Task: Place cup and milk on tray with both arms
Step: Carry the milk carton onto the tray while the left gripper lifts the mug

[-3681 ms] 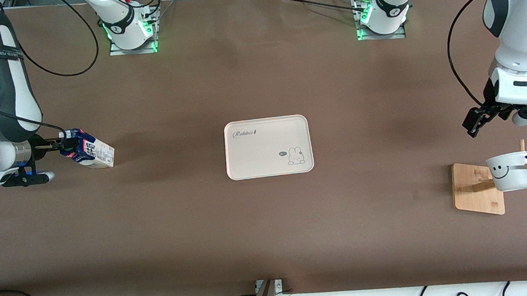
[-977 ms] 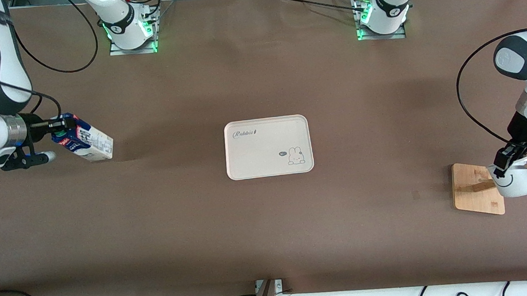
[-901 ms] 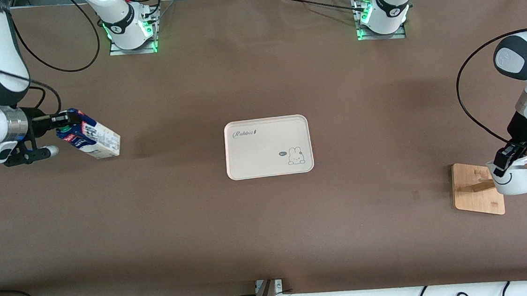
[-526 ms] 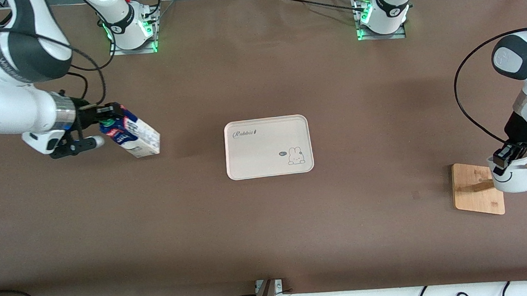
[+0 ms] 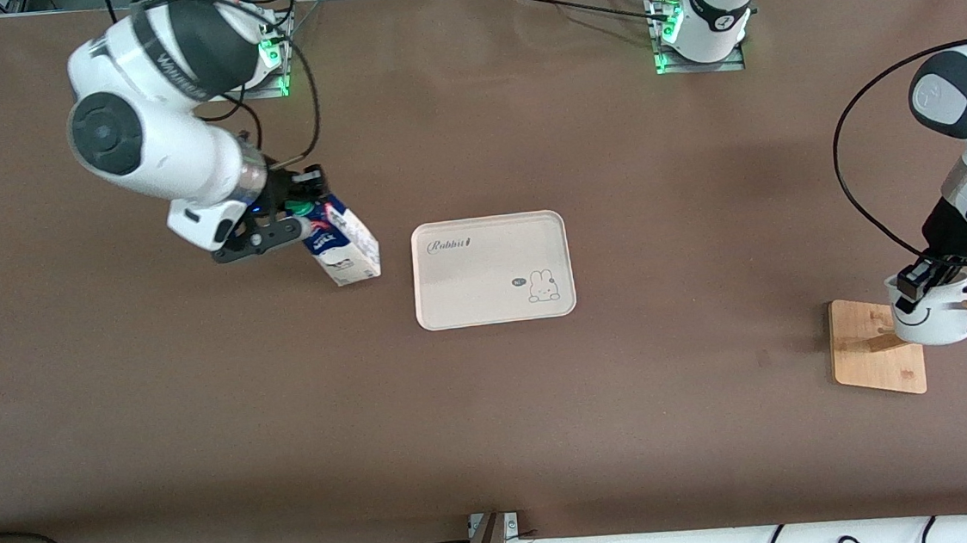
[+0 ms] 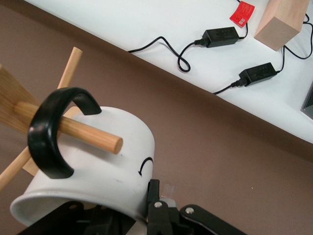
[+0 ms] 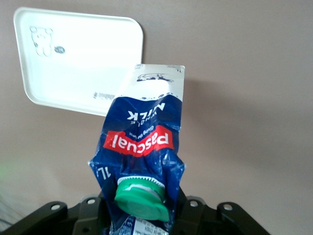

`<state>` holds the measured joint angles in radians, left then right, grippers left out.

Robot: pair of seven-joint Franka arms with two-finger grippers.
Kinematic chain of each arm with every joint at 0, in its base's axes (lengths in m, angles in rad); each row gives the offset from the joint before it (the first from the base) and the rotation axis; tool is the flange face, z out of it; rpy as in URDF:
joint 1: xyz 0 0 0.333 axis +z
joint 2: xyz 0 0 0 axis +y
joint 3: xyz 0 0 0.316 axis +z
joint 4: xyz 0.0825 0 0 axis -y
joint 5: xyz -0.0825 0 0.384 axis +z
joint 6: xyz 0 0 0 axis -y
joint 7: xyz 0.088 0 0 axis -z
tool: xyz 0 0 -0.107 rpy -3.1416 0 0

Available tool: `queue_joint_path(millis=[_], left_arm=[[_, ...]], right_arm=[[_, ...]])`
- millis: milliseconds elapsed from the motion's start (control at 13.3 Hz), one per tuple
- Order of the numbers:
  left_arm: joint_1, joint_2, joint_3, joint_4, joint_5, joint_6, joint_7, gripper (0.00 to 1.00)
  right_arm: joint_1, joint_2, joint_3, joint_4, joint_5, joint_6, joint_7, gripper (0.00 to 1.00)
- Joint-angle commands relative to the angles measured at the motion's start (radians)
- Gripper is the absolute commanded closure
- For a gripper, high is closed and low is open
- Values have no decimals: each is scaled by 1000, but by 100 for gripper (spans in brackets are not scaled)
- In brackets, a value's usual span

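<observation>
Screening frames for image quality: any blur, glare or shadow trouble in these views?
Front view: even light, soft shadow beside the milk carton, tray readable. Left wrist view: mug sharp, no glare. Right wrist view: green cap slightly soft up close, carton print legible.

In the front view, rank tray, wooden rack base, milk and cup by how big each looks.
1. tray, clearly largest
2. wooden rack base
3. milk and cup: look alike, and the milk is lifted nearer the camera, so unranked
</observation>
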<state>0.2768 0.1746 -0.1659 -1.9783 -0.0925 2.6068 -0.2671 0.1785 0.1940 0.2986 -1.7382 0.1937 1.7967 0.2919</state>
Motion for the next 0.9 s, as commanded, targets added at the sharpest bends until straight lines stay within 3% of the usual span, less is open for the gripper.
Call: queue_joint_path(millis=[0, 376, 451, 601, 826], left_arm=[[5, -36, -18, 27, -15, -120, 29, 100], [2, -35, -43, 215, -13, -501, 31, 100], [2, -33, -46, 251, -13, -574, 31, 100], [-17, -29, -47, 309, -13, -706, 28, 100], [-73, -27, -47, 366, -15, -850, 28, 100]], right_arm=[[61, 38, -6, 6, 7, 71, 157, 54], [223, 120, -6, 9, 7, 275, 392, 54], [249, 149, -6, 16, -3, 318, 389, 54], [277, 202, -6, 51, -122, 329, 339, 54], [283, 217, -6, 54, -146, 320, 308, 54]])
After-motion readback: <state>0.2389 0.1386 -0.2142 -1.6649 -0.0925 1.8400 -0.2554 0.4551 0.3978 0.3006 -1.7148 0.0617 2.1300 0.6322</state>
